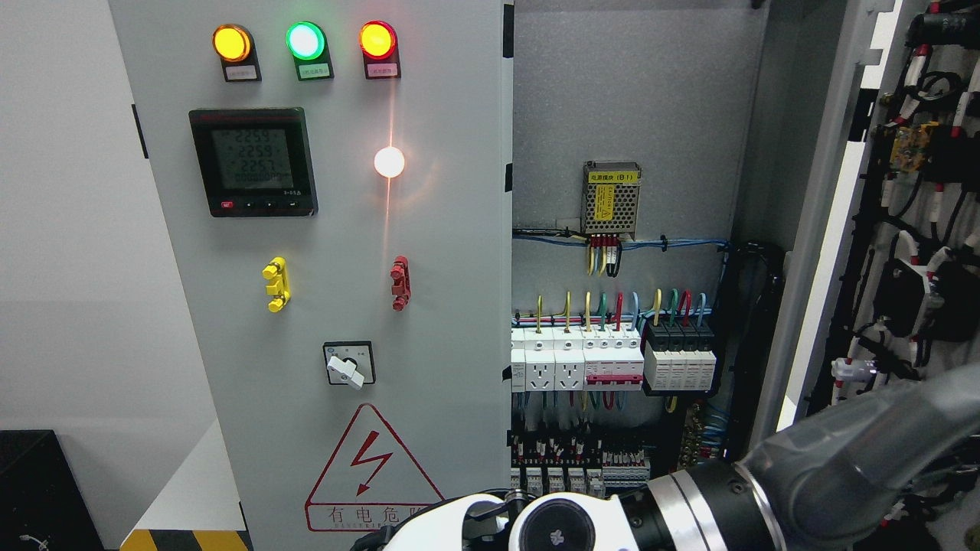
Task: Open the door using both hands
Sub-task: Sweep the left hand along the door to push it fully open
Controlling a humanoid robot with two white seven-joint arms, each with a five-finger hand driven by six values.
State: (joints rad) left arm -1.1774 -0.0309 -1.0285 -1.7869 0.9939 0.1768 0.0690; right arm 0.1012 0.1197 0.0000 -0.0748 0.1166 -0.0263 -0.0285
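I am looking at an electrical cabinet with two doors. The right door [880, 199] is already swung wide open, standing at the picture's right edge with its wired inner face toward me. The left door [337, 252] is shut, its free edge running down the middle of the cabinet. On it I see three lit lamps [305, 40] along the top, a meter [253, 161] below them, a yellow handle [276, 285], a red handle [400, 283], a rotary switch [349, 364] and a warning triangle [373, 471] at its bottom edge.

Inside the open half are a power supply [611, 198] on the back wall and a row of breakers [612, 356] with coloured leads, terminals beneath.

My right arm [834, 459] comes in from the lower right corner and reaches across the bottom edge. Its hand [490, 520] sits at the bottom, below the warning triangle, cropped by the frame; I cannot tell how its fingers are set or whether it touches the door. The left arm does not show.

I judge the task half done: one door open, the other to go. The next move calls for raising the hand to the left door's free edge or a handle, getting a firm hold, then pulling outward along the hinge arc, keeping clear of the live wiring beside it.
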